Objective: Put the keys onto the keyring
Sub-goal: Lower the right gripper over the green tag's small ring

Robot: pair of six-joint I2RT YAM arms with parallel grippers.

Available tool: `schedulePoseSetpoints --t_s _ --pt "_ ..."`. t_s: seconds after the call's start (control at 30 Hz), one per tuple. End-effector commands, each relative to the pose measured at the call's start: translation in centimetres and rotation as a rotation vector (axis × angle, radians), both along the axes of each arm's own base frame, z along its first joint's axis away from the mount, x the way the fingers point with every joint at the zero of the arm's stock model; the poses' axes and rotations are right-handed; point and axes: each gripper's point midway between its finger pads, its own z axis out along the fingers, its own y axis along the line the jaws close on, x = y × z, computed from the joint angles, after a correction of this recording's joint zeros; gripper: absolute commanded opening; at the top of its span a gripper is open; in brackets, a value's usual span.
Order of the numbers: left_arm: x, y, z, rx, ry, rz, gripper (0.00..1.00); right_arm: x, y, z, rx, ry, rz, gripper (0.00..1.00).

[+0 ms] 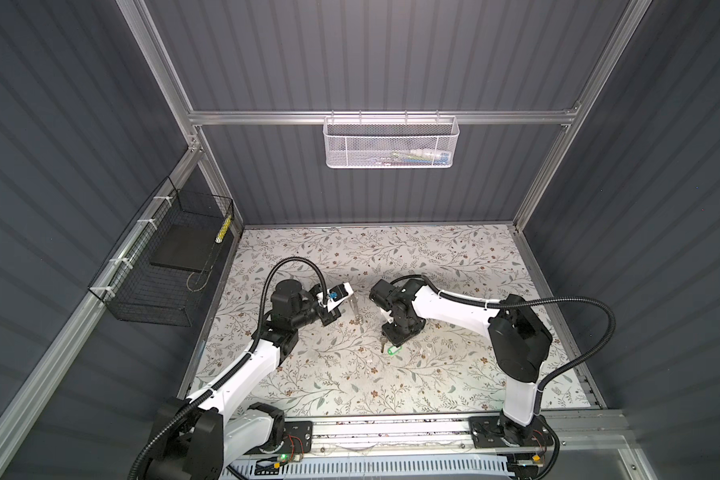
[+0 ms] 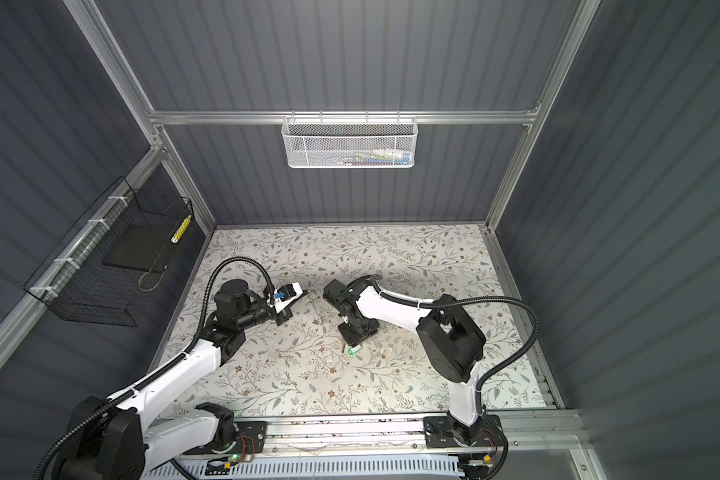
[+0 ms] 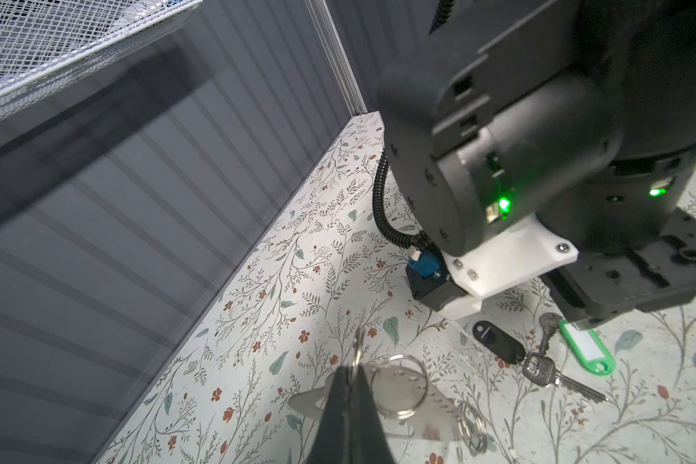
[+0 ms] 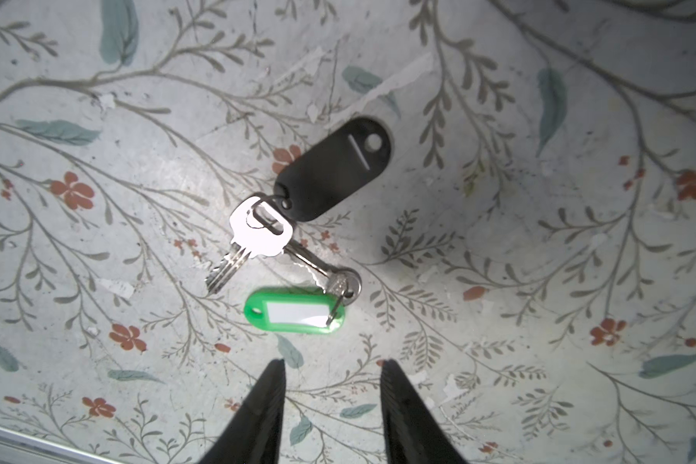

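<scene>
The keys lie in a bunch on the floral table: a silver key (image 4: 258,229) joined to a black oval fob (image 4: 334,168), and a green tag (image 4: 294,311) with a small ring and a second key. My right gripper (image 4: 332,361) hangs open just above the table beside the green tag, with nothing between its fingers. The keyring (image 3: 410,397) looks like a flat silvery plate with small holes and split rings. It hangs from my left gripper (image 3: 348,371), which is shut on one ring. In both top views the green tag (image 1: 391,352) (image 2: 354,351) peeks out under the right gripper.
The right arm's black wrist (image 3: 539,140) looms close to the keyring. A white mesh basket (image 1: 391,141) hangs on the back wall. A black wire basket (image 1: 163,270) is fixed to the left wall.
</scene>
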Motion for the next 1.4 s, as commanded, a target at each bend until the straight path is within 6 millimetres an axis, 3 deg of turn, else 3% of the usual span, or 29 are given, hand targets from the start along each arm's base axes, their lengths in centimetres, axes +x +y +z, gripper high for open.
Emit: schedulePoseSetpoints --t_s 0.0,0.7,1.1,1.37 --pt "-0.3 -0.2 0.8 -0.011 -0.027 -0.019 0.00 -0.6 -0.5 -1.2 -0.028 0.034 -0.027 0.39" --pt "-0.3 -0.2 0.7 -0.010 -0.024 -0.021 0.00 -0.4 -1.1 -2.8 -0.078 0.043 -0.045 0.26" --pt "-0.3 -0.3 0.6 -0.009 -0.022 -0.022 0.00 -0.4 -0.9 -3.2 -0.077 0.052 -0.035 0.27" --pt "-0.3 -0.3 0.6 -0.008 -0.021 -0.022 0.00 -0.3 -0.9 -3.3 -0.077 0.054 -0.035 0.20"
